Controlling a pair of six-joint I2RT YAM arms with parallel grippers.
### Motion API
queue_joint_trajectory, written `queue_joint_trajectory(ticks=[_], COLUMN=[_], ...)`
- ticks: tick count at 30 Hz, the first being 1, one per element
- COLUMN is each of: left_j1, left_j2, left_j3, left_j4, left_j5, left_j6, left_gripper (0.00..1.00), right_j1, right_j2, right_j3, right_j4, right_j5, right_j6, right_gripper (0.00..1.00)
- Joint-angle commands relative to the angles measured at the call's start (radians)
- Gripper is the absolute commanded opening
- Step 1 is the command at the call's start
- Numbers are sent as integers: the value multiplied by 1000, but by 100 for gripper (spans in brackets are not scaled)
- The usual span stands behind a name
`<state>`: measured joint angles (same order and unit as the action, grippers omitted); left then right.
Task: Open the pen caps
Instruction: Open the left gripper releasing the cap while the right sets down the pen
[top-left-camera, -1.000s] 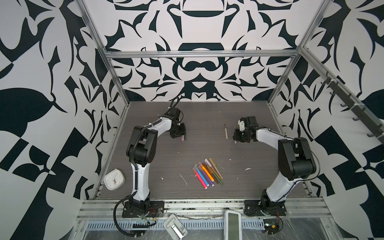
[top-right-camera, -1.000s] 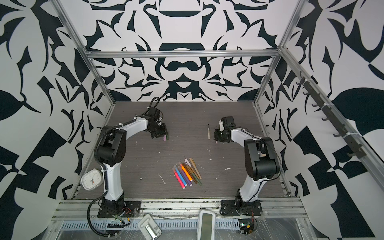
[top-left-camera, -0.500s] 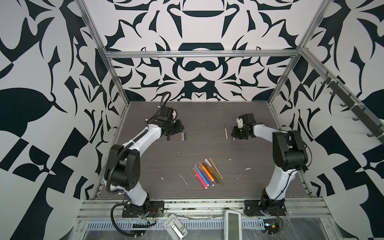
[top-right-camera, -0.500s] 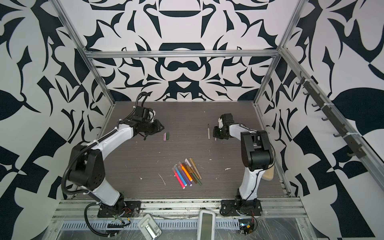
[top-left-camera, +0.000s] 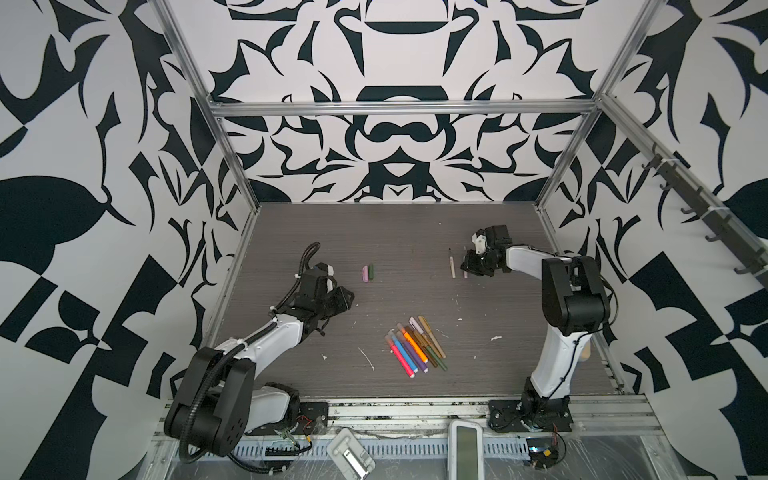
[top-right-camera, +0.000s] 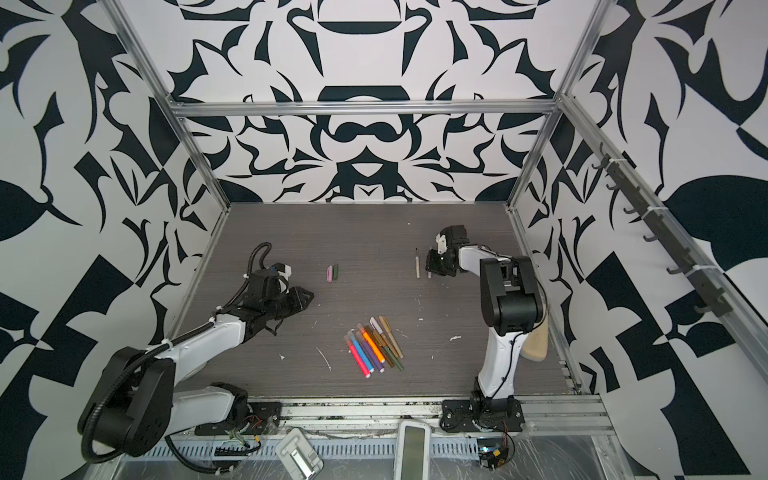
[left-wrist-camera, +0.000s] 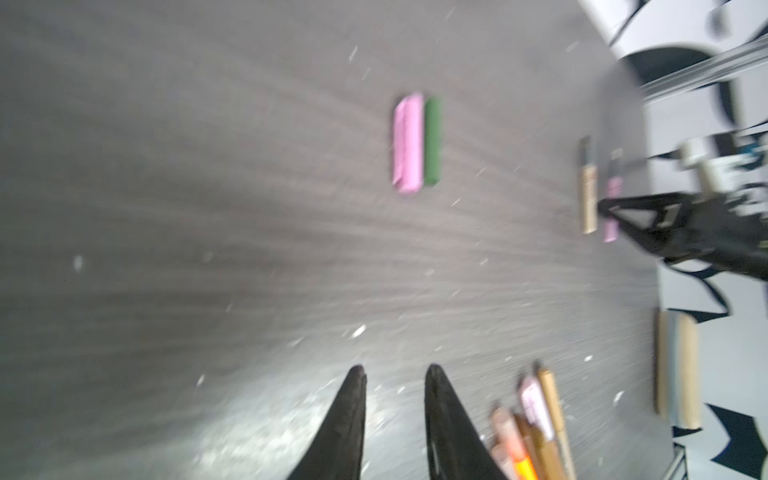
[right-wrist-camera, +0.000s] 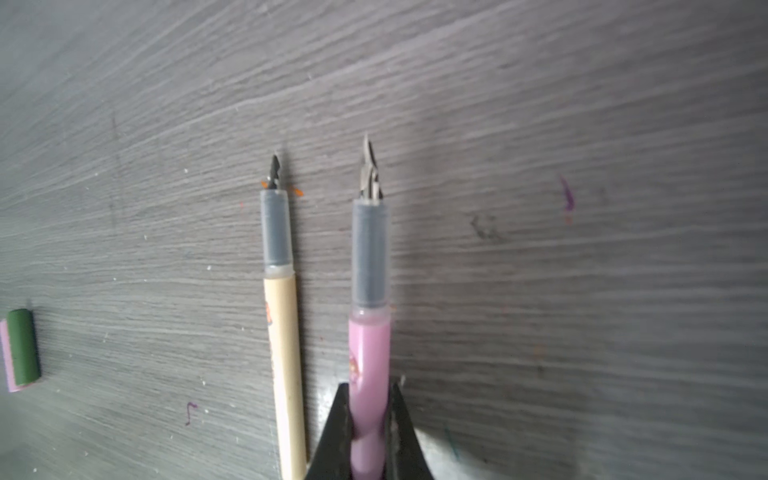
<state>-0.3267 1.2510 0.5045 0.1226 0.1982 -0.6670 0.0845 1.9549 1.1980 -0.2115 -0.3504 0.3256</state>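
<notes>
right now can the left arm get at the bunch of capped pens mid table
Probably yes: on the left arm the jaws are empty and slightly apart, and only open table lies between them and the pens.

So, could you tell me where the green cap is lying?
In both top views, the green cap lies left of centre on the table, just beside the pink cap.

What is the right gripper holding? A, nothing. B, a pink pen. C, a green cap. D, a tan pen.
B: in the right wrist view the right gripper is shut on the pink pen, while the tan pen lies loose beside it.
</notes>
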Motion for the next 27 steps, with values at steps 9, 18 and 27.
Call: queue_joint_trajectory(ticks=[9, 18, 27], left_j1=[5, 6, 6], left_j2=[74, 100, 111], left_j3=[10, 21, 28], left_j4=[109, 114, 110], left_j5=[38, 62, 67], left_j6=[-17, -14, -13], left_gripper=[29, 30, 29], right_j1=[-3, -3, -2], right_j2=[15, 6, -14], right_j3=[52, 32, 26], right_j4=[-20, -15, -15], right_j5=[-31, -28, -18], right_j6=[0, -5, -9], right_gripper=[0, 11, 30])
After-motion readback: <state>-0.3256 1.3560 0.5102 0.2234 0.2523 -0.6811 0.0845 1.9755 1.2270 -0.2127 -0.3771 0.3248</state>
